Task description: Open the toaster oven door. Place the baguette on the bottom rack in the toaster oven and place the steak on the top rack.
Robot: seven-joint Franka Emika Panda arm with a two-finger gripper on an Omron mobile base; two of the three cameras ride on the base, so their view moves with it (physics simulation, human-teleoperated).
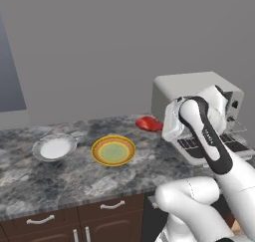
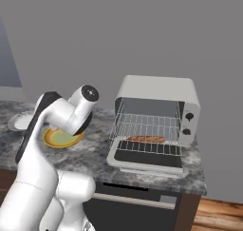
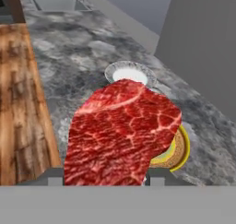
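Two finger tips are hidden behind the steak (image 3: 120, 133), which hangs just before the hand camera, so the jaws seem closed on it above the counter (image 1: 30, 176). I judge it soft, limp and slippery; a hold across its thick middle suits. The white plate (image 1: 54, 147) and green plate (image 1: 113, 150) are empty. The baguette (image 2: 147, 139) lies on the bottom rack (image 2: 159, 146) of the open toaster oven (image 2: 159, 90).

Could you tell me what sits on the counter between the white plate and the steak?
The yellow-rimmed green plate lies between the white plate and the steak, as the left base view shows.
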